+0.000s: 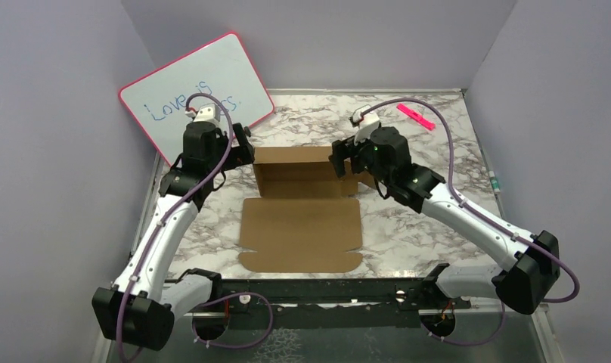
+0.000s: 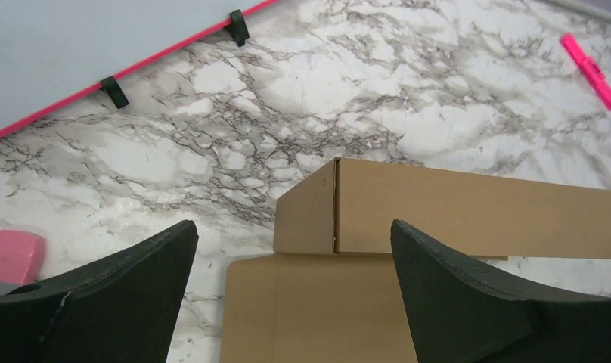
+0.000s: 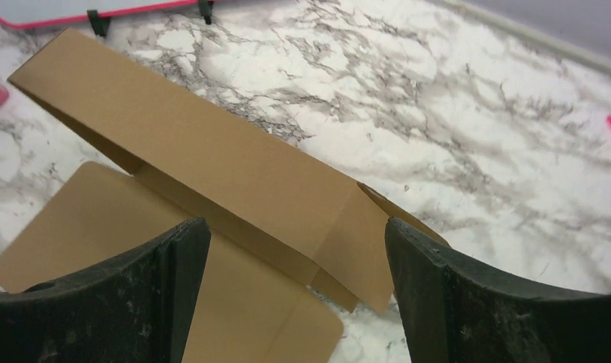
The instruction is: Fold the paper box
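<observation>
The paper box (image 1: pixel 301 234) is plain brown cardboard in the middle of the marble table. Its near panel lies flat and its far part (image 1: pixel 299 170) is folded up into a long wall with short end flaps. My left gripper (image 1: pixel 246 150) hovers at the wall's left end, open and holding nothing. In the left wrist view, the left gripper (image 2: pixel 293 227) frames the box corner (image 2: pixel 469 212). My right gripper (image 1: pixel 339 157) hangs at the wall's right end, also open and empty. In the right wrist view, the right gripper (image 3: pixel 296 223) stands above the tilted wall (image 3: pixel 212 144) and its end flap.
A pink-framed whiteboard (image 1: pixel 196 91) leans at the back left, close behind the left arm. A pink marker (image 1: pixel 415 116) lies at the back right. A small pink object (image 2: pixel 11 257) sits on the table left of the box. Purple walls enclose the table.
</observation>
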